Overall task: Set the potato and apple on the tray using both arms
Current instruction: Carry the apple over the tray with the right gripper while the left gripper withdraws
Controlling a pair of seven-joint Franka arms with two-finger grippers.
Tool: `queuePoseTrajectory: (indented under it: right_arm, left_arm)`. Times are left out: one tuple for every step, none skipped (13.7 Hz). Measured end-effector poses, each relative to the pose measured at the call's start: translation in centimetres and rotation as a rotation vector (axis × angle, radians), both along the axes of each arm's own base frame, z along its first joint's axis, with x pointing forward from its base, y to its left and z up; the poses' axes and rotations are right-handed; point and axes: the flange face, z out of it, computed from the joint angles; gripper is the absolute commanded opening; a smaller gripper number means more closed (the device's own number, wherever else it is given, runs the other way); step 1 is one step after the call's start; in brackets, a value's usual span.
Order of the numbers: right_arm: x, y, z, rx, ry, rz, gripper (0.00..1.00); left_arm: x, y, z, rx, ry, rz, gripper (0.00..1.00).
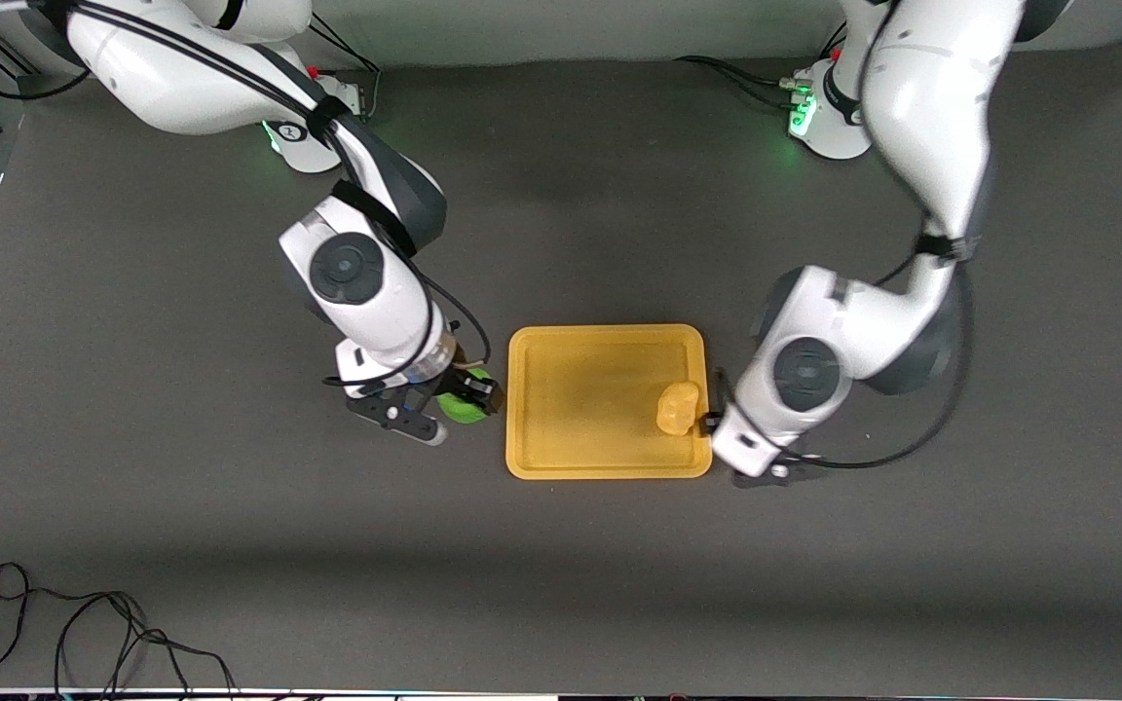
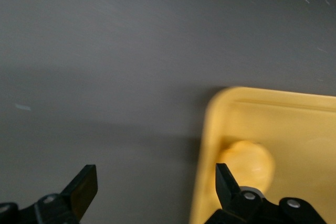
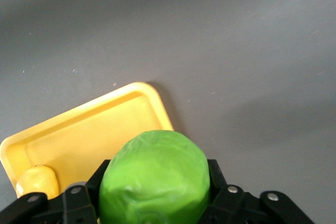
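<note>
The orange-yellow tray [image 1: 580,399] lies mid-table. The yellow-tan potato [image 1: 677,407] rests on it near the edge toward the left arm's end. My left gripper [image 1: 714,425] hangs at that edge, open and empty. In the left wrist view its fingers [image 2: 84,187] are spread wide, with the potato [image 2: 247,163] and tray [image 2: 294,124] beside one of them. My right gripper [image 1: 468,394] is shut on the green apple [image 1: 461,407], just outside the tray's edge toward the right arm's end. In the right wrist view the apple [image 3: 155,177] fills the jaws, with the tray [image 3: 89,129] and potato [image 3: 37,181] also in view.
The dark grey table mat [image 1: 230,545] spreads wide around the tray. A loose black cable [image 1: 84,633] lies near the front camera's edge, toward the right arm's end. The arm bases [image 1: 829,127] stand along the table's edge farthest from the camera.
</note>
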Motion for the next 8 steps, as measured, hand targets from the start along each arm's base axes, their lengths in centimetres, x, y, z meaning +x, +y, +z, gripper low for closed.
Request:
queuePoseTrajectory:
  right_arm:
    - [-0.1,1.6,-0.7,-0.002,0.0,-0.021,0.27]
    - [-0.4,3.5,-1.5,-0.013,-0.009,-0.039,0.27]
    - [-1.1,5.4,-2.6,-0.027,-0.013,-0.043,0.26]
    - [-1.8,7.1,-4.1,-0.044,-0.012,-0.035,0.26]
    - [-2.3,8.4,-5.7,-0.067,-0.012,-0.032,0.26]
    - [-2.5,9.1,-7.3,-0.087,-0.012,-0.033,0.26]
    - [-2.3,9.3,-8.6,-0.099,-0.009,-0.038,0.26]
    - [-2.0,9.2,-9.6,-0.104,-0.008,-0.042,0.26]
  left_arm:
    - [0.6,3.7,2.4,-0.004,0.005,-0.031,1.0]
    - [1.0,7.5,4.8,-0.009,0.007,-0.064,1.0]
    - [1.1,11.1,7.1,-0.015,0.004,-0.09,1.0]
    - [1.0,14.7,9.3,-0.02,-0.006,-0.107,1.0]
    - [0.7,17.8,11.6,-0.023,-0.022,-0.116,1.0]
    - [0.3,19.8,13.7,-0.024,-0.04,-0.116,1.0]
    - [-0.3,20.6,15.5,-0.023,-0.054,-0.115,1.0]
    - [-1.0,20.7,17.0,-0.022,-0.062,-0.116,1.0]
